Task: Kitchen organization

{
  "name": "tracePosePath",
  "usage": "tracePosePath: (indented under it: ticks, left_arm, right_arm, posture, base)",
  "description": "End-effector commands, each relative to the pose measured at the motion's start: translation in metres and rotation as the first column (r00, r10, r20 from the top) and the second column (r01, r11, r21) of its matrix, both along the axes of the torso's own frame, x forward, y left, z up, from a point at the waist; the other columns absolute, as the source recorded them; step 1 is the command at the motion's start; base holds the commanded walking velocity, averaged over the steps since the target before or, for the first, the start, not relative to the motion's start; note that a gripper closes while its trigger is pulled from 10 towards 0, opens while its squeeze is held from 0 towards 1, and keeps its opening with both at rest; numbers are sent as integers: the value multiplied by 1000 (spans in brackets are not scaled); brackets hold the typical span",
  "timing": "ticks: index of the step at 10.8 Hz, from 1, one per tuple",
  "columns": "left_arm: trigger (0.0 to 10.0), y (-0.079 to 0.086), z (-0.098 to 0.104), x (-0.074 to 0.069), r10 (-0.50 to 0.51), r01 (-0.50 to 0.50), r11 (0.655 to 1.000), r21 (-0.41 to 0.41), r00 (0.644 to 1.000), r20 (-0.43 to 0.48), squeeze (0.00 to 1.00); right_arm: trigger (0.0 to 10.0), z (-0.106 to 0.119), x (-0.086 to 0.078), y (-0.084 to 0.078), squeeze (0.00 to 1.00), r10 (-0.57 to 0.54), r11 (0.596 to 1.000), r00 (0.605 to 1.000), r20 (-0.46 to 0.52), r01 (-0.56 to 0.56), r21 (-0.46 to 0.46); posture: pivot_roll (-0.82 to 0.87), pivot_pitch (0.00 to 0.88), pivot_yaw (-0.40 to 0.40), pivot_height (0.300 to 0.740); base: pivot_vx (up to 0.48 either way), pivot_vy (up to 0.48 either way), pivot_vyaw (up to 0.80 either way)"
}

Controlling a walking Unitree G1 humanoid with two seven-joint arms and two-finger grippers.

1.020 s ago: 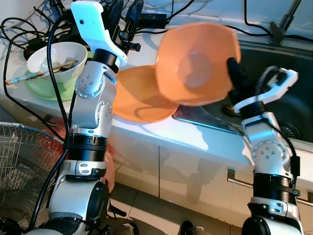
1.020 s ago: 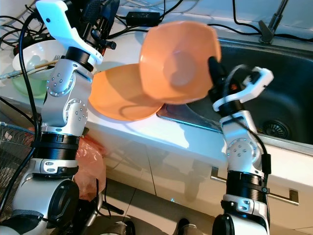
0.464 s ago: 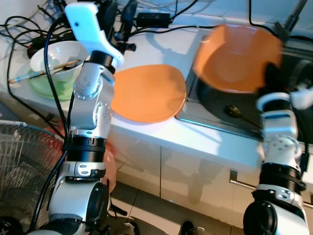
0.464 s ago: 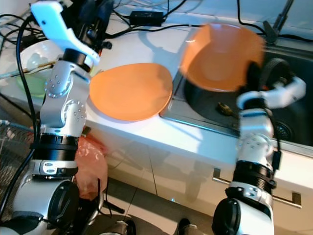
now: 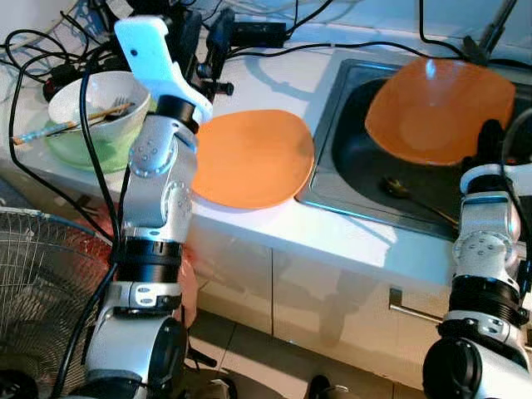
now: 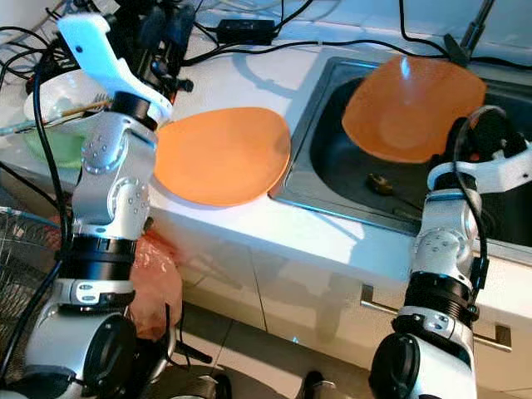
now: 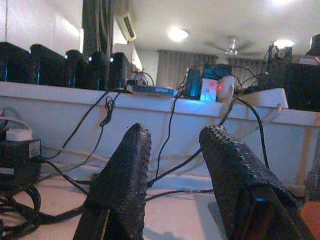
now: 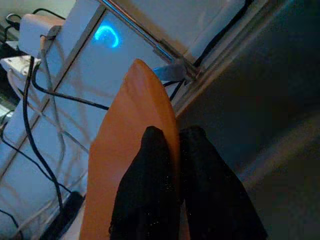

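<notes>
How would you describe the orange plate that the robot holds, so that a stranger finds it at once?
Find the steel sink. Over it, the right gripper pinches the rim of an orange plate, which is tilted. The other orange plate lies flat on the white counter.

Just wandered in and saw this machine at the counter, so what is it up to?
The robot is clearing dishes. Its right gripper is clamped on the rim of an orange plate, holding it tilted over the sink. A second orange plate lies flat on the counter beside the sink. Its left gripper is raised above the counter, open and holding nothing, near a bowl with utensils in it.
</notes>
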State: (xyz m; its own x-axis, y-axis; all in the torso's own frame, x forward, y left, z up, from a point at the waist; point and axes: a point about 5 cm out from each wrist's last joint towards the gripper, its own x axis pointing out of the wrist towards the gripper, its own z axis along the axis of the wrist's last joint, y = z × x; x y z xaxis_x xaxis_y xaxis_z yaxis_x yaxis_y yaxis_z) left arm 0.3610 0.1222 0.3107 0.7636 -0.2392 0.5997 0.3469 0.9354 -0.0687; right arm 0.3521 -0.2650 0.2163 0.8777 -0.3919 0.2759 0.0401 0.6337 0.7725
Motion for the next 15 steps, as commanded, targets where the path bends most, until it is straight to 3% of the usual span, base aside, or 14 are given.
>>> tracePosePath:
  ticks: [1, 2, 4, 6, 13, 14, 15]
  left_arm:
    - [10000, -2, -2, -3, -5, 5, 1000, 13, 1000, -6, 0]
    - [10000, -7, -13, -3, -20, 22, 999, 47, 998, -56, 0]
    - [10000, -15, -45, 2, -10, 51, 980, 190, 977, -213, 0]
    - [10000, -16, -69, 1, 19, 69, 963, 259, 947, -321, 0]
    - [10000, -22, -78, -7, 4, 62, 981, 183, 941, -340, 0]
    - [10000, -23, -78, -8, -2, 66, 982, 177, 942, -337, 0]
    - [10000, -23, -78, -9, -3, 65, 982, 176, 943, -333, 0]
  right_arm:
    - [10000, 9, 0, -1, 0, -19, 999, 999, 28, 19, -26]
    - [10000, 12, 1, 2, 0, -29, 996, 999, 25, 31, -88]
    - [10000, 14, 2, 8, 0, -34, 986, 999, 16, 37, -164]
    - [10000, 18, 1, 11, 0, -49, 965, 999, 13, 51, -258]
    - [10000, 14, 4, 17, 0, -94, 883, 995, -36, 67, -464]
    - [10000, 13, 4, 20, 0, -109, 833, 993, -46, 66, -549]
    - [10000, 9, 5, 25, 0, -101, 812, 993, -65, 45, -581]
  posture:
    - [85, 157, 70, 740]
    - [85, 159, 69, 740]
    - [87, 167, 67, 740]
    - [86, 173, 63, 740]
    - [84, 175, 55, 740]
    - [83, 175, 54, 740]
    - [83, 176, 54, 740]
  base:
    - [0, 0, 0]
    - [0, 0, 0]
    - [0, 0, 0]
    - [0, 0, 0]
    - [0, 0, 0]
    - [0, 0, 0]
    - [0, 0, 0]
